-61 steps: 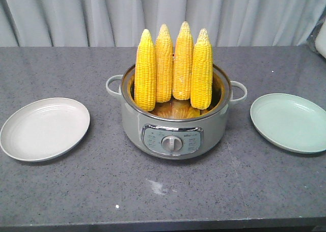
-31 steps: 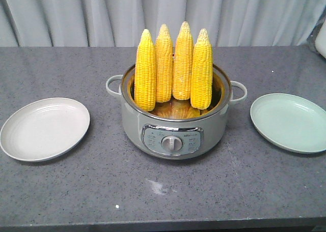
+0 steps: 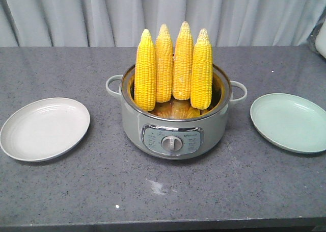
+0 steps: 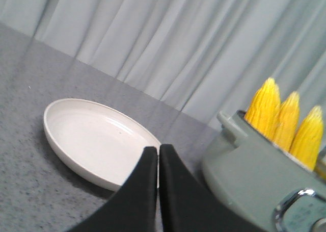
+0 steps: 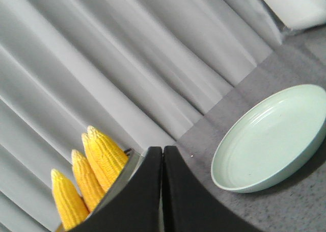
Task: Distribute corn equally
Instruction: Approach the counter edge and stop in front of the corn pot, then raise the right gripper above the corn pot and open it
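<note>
The corn (image 3: 173, 69) is four cobs standing upright, tips up, in a tight row inside a grey-green cooker pot (image 3: 153, 121) at the middle of the worktop (image 3: 163, 191). Neighbouring cobs touch or nearly touch, and their lower ends sit below the metal rim, so the pot wall rings them all round. Something yellow shows at the bottom of the pot, but I cannot tell whether it is more corn or a reflection.

A loop handle sticks out on each side of the pot, and a control panel with a round dial (image 3: 171, 143) faces the front camera. A white plate (image 3: 45, 128) lies flat on the worktop well apart from the pot on one side, and a pale green plate (image 3: 289, 122) lies likewise on the other. A pleated grey curtain (image 3: 163, 15) hangs behind the worktop, and a white object (image 3: 321, 41) pokes in at the far edge near the green plate; I cannot make out what it is.

On my left wrist feed, the left pincer (image 4: 158, 158) has its black fingers pressed together with nothing between them. It hangs above the worktop, with the white plate just beyond its tip and the pot's wall and handle between it and the cobs. The right pincer (image 5: 162, 158) is likewise closed tight on nothing, with the pot rim beside it and the green plate off to the far side.
</note>
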